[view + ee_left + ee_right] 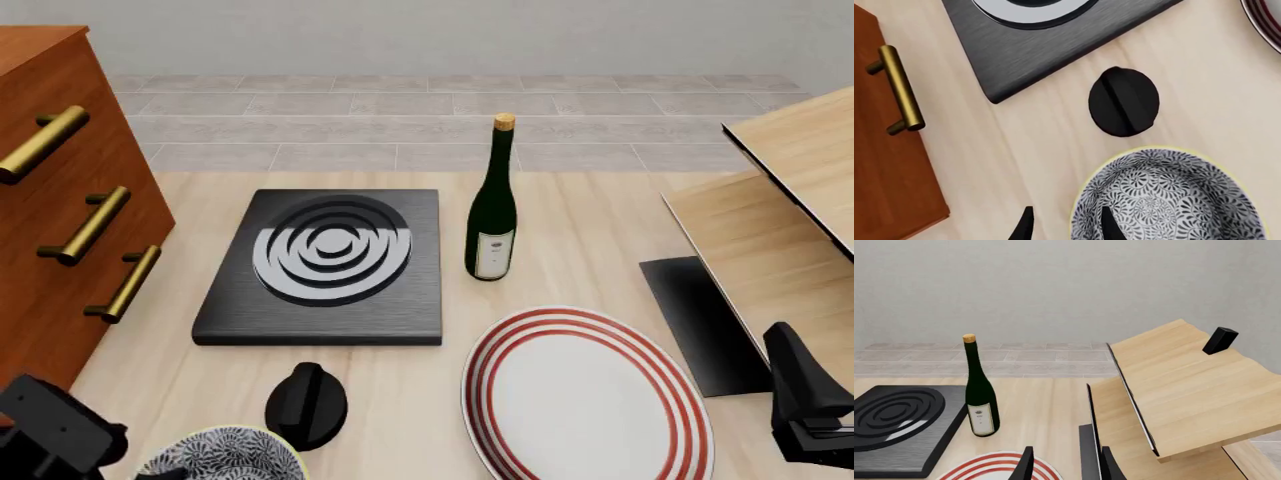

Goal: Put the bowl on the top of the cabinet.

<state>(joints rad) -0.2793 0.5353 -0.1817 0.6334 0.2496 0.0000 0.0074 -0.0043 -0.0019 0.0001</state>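
Our round paisley-patterned bowl with the thin yellow rim (220, 455) sits at the pale wooden surface's (587, 215) near edge, beside a black knob (307, 403). Our left pincer (1066, 227) straddles its rim, parted, gripping nothing. The tall reddish-brown wooden cabinet (54, 215) stands left. Our right pincer (1066, 465) hangs parted, empty.

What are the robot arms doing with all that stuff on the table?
The left gripper is open over the patterned bowl, with one finger over the inside and one outside its rim, not lifting it yet. The bowl sits at the table's near left corner, beside a black knob. The tall brown cabinet, where the bowl should go, stands at the left. The right gripper is open and empty, off to the right near the red-ringed plate.
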